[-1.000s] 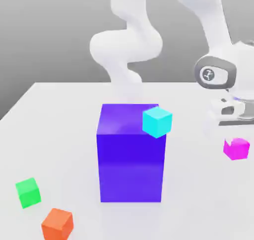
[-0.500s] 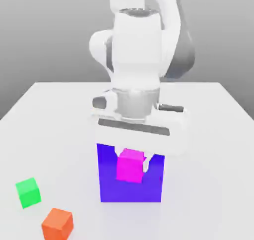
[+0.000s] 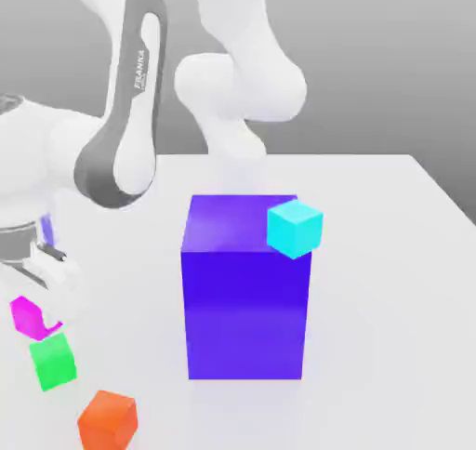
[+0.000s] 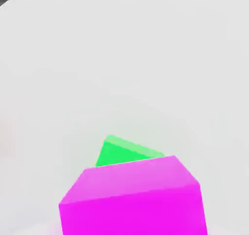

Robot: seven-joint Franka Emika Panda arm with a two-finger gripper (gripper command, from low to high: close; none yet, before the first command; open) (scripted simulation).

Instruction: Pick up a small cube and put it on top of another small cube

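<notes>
Near counter's front-left corner | hand (image 3: pixel 39 295) closed on small magenta cube (image 3: pixel 28 315), held just above green cube (image 3: pixel 53 361) | handling, judged: light, rigid, smooth-faced, may slip | hold: two opposite flat faces, mid-height | neighbour: orange cube (image 3: pixel 107 420) nearer the front edge

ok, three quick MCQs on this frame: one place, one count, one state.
1. Where is the magenta cube?
A. on the purple block
B. just above the green cube
C. beside the orange cube

2. How many small cubes are in the exterior view?
A. two
B. three
C. four

3. The gripper is:
A. open
B. shut on the magenta cube
C. shut on nothing

Key: 1 B, it hangs above green at the exterior view's left. 2 C, magenta, green, orange, cyan. 3 B, magenta sits off the table under the hand.
</notes>
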